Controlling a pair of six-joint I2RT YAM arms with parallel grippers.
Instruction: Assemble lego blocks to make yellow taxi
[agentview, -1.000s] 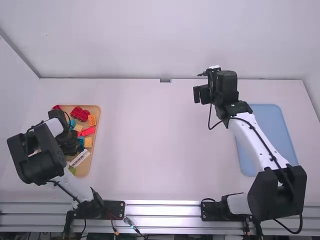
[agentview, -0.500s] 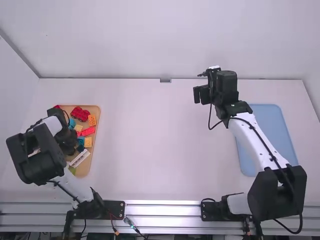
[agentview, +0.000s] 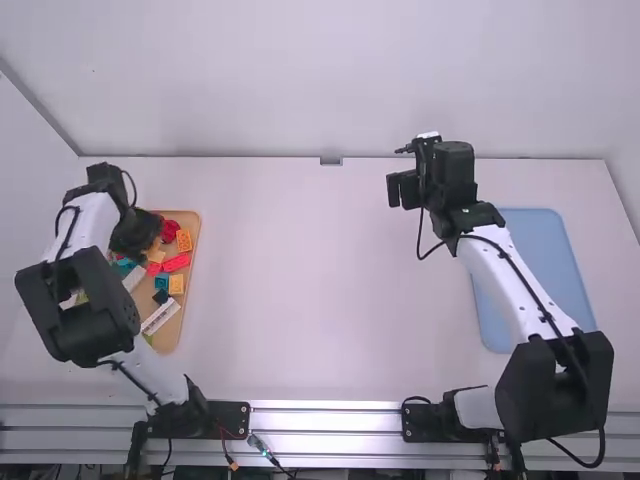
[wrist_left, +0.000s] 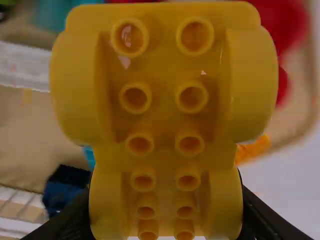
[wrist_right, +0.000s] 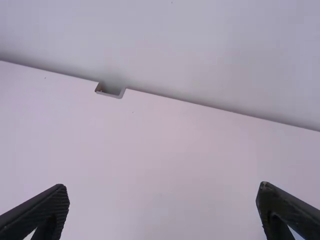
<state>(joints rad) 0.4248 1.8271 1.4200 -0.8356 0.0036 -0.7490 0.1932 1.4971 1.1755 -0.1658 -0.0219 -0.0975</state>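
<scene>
Across the smooth, flat white table (agentview: 330, 300) lie a pale-blue, round-cornered tray (agentview: 540, 260) on the right and a tan tray (agentview: 170, 338) on the left. Over the far part of the table, the matte-black right gripper (agentview: 402, 190) has its 2 fingers spread wide, while the left gripper (agentview: 136, 236), above the tan tray's far end, grips the glossy yellow toy car base (wrist_left: 162, 115), with 4 bulging rounded sides and 2 columns of hollow tubes. In that tray sit a flat red brick (agentview: 176, 263) and a smaller, boxy orange brick (agentview: 184, 241).
</scene>
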